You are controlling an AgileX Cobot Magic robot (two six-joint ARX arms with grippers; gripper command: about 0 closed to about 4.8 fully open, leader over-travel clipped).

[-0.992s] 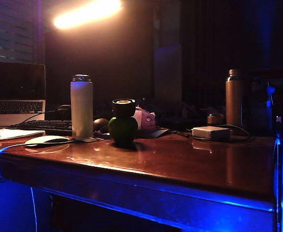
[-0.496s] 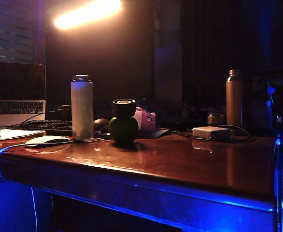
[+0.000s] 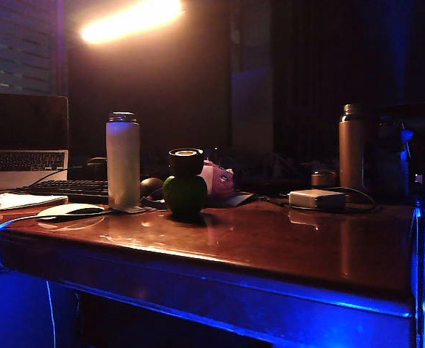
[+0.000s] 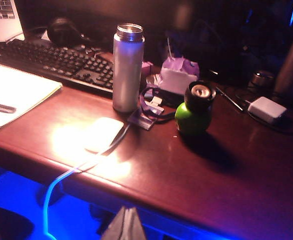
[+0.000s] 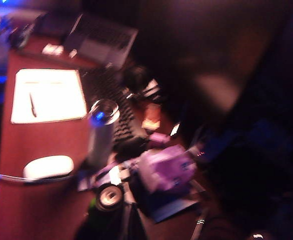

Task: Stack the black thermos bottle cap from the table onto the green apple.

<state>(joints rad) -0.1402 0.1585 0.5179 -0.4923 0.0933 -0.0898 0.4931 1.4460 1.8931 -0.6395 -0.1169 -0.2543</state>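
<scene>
Black thermos bottle cap [image 4: 200,96] is seen resting on the green apple [image 4: 192,118], well beyond the closed left gripper [image 4: 125,225]; far below the closed, empty right gripper [image 5: 128,224].

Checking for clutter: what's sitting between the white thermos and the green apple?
In the left wrist view, between the white thermos and the green apple lie a small dark flat item and looped cable.

cap [image 3: 186,161]: black, pale rim | apple [image 3: 185,193]: green | thermos [image 3: 122,163]: white | table [image 3: 285,246]: reddish-brown
</scene>
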